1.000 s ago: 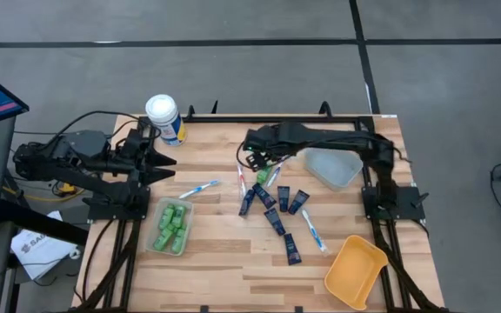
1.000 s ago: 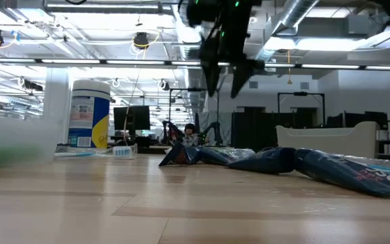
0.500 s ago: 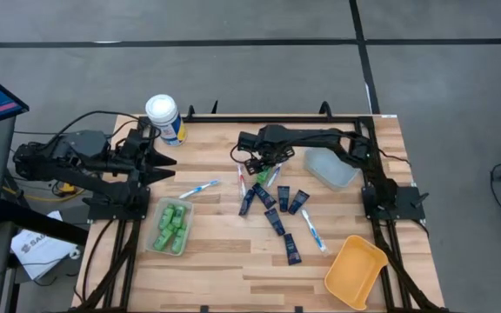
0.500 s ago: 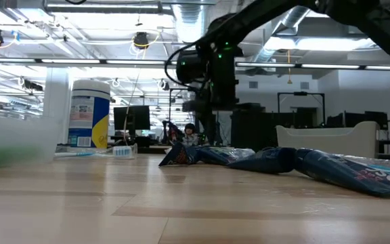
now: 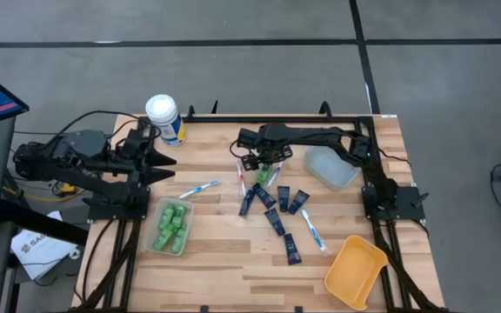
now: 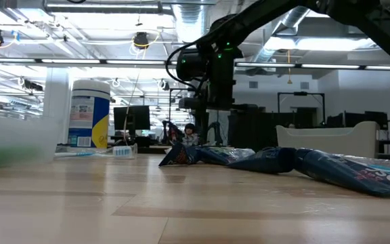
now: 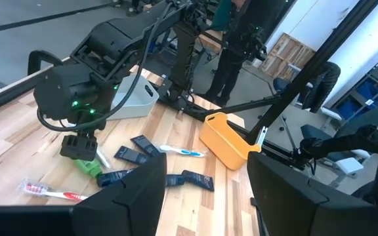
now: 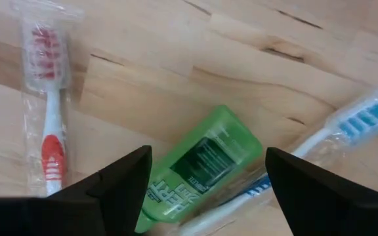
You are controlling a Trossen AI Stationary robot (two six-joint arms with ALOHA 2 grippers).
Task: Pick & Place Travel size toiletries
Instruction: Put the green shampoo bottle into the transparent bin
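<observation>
1. The right gripper [image 5: 263, 165] is low over the pile of toiletries near the middle of the bench, toward the back edge. Its fingers [image 8: 120, 180] stand apart, one on each side of a green bottle [image 8: 199, 167], with nothing clamped yet.
2. That bottle lies flat on the wood. A red toothbrush [image 8: 48, 118] in its wrapper lies just beside it on one side and a blue toothbrush [image 8: 346, 128] on the other, the blue one seeming to run partly under the bottle.
3. Done so far, judging by how things lie: a clear tray [image 5: 171, 228] near the left front of the bench already holds a good number of green bottles. So the green ones look mostly sorted.
4. Left to do: the bottle under the gripper, several navy tubes [image 5: 283, 196] scattered from the middle toward the front edge, and toothbrushes, one of them [image 5: 200, 188] lying alone between the tray and the pile.
5. A second clear tray [image 5: 331, 168] near the right back and an orange bin [image 5: 355, 271] at the right front corner both look bare. The tubes and brushes seem unstarted, so the task is likely less than half done.
6. The left gripper [image 5: 159, 162] waits at the left edge by the white-lidded canister [image 5: 164, 117], its fingers spread and holding nothing.
7. The step in hand appears to be closing on the green bottle.
</observation>
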